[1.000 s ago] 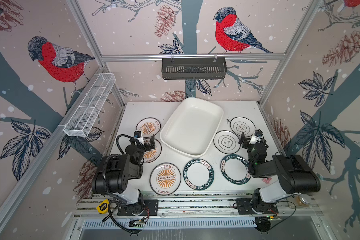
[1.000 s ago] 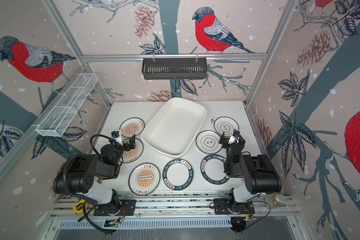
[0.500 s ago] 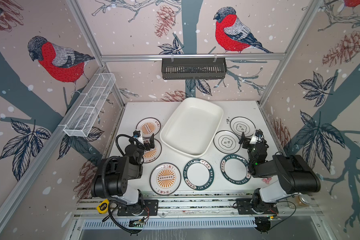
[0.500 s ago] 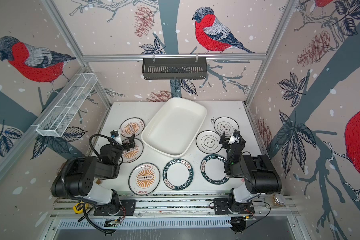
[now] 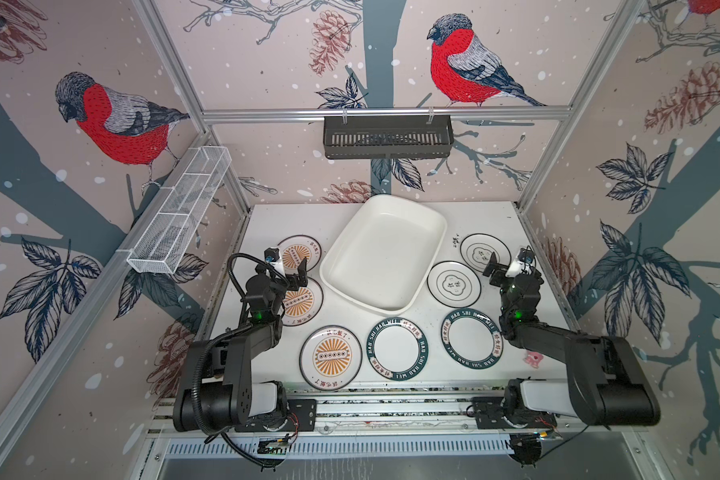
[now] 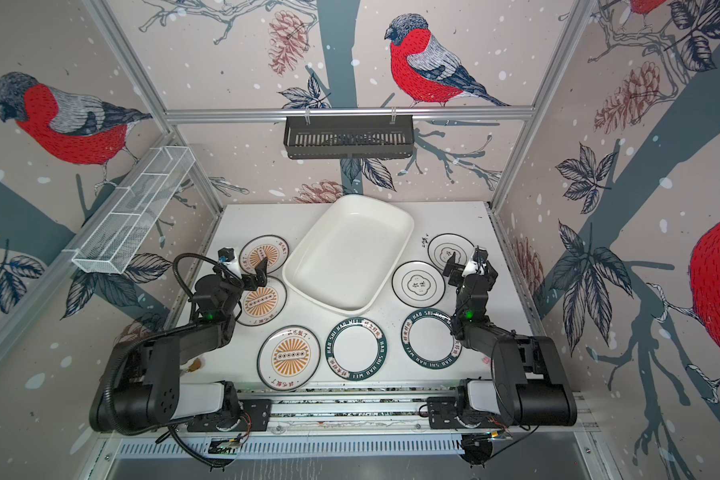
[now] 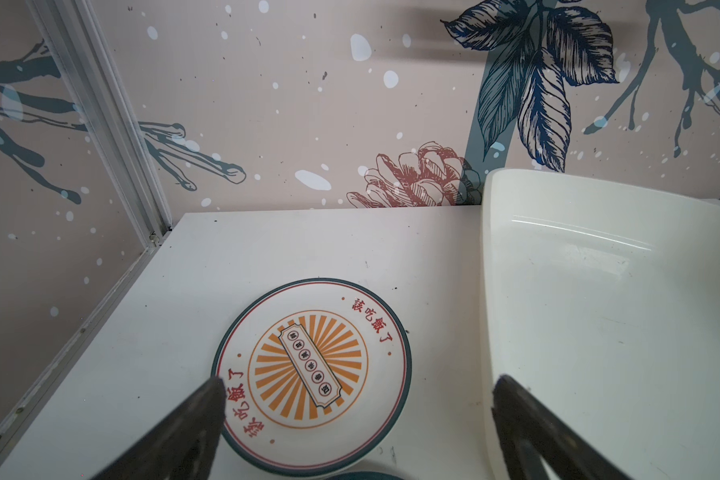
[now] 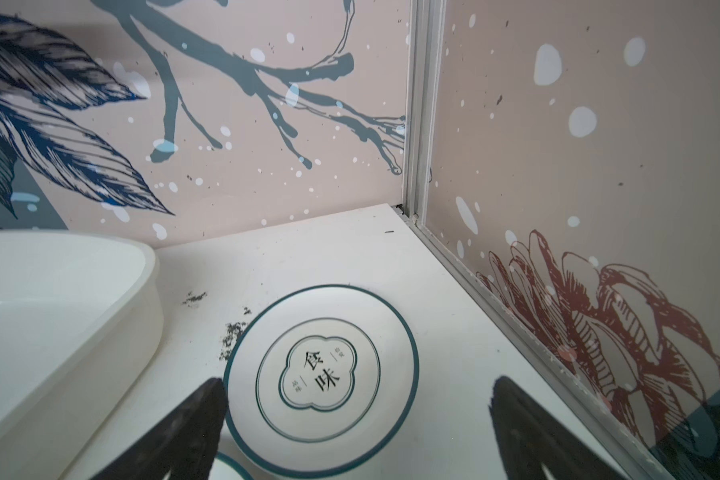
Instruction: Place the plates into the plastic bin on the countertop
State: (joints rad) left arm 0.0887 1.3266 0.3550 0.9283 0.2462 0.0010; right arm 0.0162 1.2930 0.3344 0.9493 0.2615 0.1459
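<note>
Several round white plates lie flat on the countertop (image 5: 487, 220) around the empty plastic bin (image 5: 385, 253), which also shows in the other top view (image 6: 350, 249). Sunburst plates (image 5: 331, 363) (image 5: 306, 301) (image 5: 302, 249) lie left of it. Green-banded plates (image 5: 398, 349) (image 5: 470, 338) lie in front. Cloud plates (image 5: 454, 281) (image 5: 485, 251) lie to its right. My left gripper (image 5: 288, 266) (image 7: 358, 382) hangs open over the back sunburst plate (image 7: 308, 361), beside the bin (image 7: 599, 311). My right gripper (image 5: 508, 264) (image 8: 356, 382) is open above the far cloud plate (image 8: 321, 374). Neither holds anything.
A black slatted basket (image 5: 387, 137) hangs on the back rail and a white wire-mesh basket (image 5: 179, 216) on the left frame. Patterned walls close in on three sides. Dark specks (image 8: 229, 332) lie between the bin (image 8: 59, 299) and the cloud plate.
The left arm's elbow has drifted very slightly to the left. Both grippers stay open but have risen a little and no plate has moved.
</note>
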